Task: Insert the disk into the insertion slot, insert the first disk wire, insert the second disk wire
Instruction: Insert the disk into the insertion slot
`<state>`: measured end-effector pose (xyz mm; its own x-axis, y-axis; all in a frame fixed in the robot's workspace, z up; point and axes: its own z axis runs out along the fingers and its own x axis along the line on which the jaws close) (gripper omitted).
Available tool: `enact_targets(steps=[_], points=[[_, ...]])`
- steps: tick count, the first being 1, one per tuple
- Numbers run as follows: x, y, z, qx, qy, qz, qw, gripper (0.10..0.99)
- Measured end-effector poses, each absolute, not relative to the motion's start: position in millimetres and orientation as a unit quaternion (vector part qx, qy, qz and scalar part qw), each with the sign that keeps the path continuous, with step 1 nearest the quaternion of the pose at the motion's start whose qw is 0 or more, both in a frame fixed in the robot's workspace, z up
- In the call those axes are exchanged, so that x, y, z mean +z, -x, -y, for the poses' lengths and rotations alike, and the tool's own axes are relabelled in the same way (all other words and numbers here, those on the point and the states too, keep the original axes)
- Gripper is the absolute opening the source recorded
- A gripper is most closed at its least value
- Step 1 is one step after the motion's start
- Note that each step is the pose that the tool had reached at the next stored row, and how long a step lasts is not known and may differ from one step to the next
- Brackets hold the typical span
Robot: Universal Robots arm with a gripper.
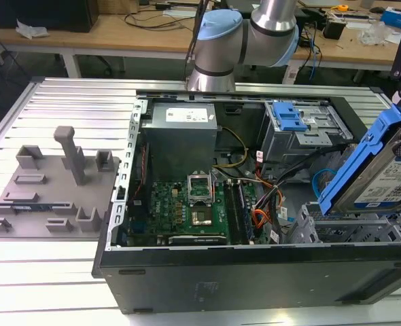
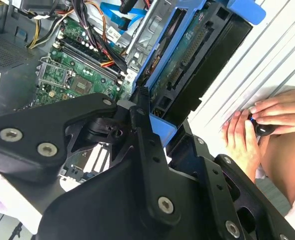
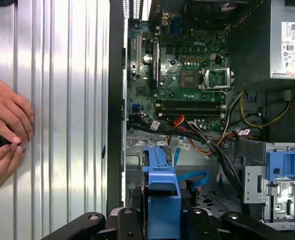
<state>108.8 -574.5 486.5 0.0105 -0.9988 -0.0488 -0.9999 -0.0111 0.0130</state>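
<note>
The gripper [image 3: 162, 226] is clenched on the disk [image 1: 382, 170]. In both wrist views its black fingers [image 2: 143, 117] press on either side of the blue frame, at one end of the drive. In the exterior view the disk hangs in the air over the open computer case [image 1: 255, 278], which lies on the slatted metal worktop [image 1: 85, 102]. It is above the case's near corner on the exterior view's right.

The disk is steeply tilted, not flat. Its long axis slopes from a high end, out past the case's edge on the exterior view's right, down to a low end that points into the case. The slot [image 1: 346, 227], a silver cage with rows of round holes, sits in that same near corner, directly under and just beside the low end. The two look close but apart. The disk is not in the slot yet, so I judge that none of the task's three steps is done.

The first wrist view looks along the disk's thin edge and across the case, over the motherboard [image 3: 187, 75]. A blue cable [image 3: 192, 176] and a bundle of orange and black wires [image 3: 197, 137] lie loose just past the disk's far end. The darker cage with the blue latch [image 1: 289, 117] stands along the case's far edge, well apart from the disk.

A person's hands [image 3: 5, 127] rest on the worktop beside the case wall, holding a small dark object.
</note>
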Motion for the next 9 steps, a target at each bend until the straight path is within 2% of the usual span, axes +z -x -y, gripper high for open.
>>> enact_targets(steps=[9], points=[[482, -112, 562, 0.022, 0.711, -0.703, 0.012, 0.365]])
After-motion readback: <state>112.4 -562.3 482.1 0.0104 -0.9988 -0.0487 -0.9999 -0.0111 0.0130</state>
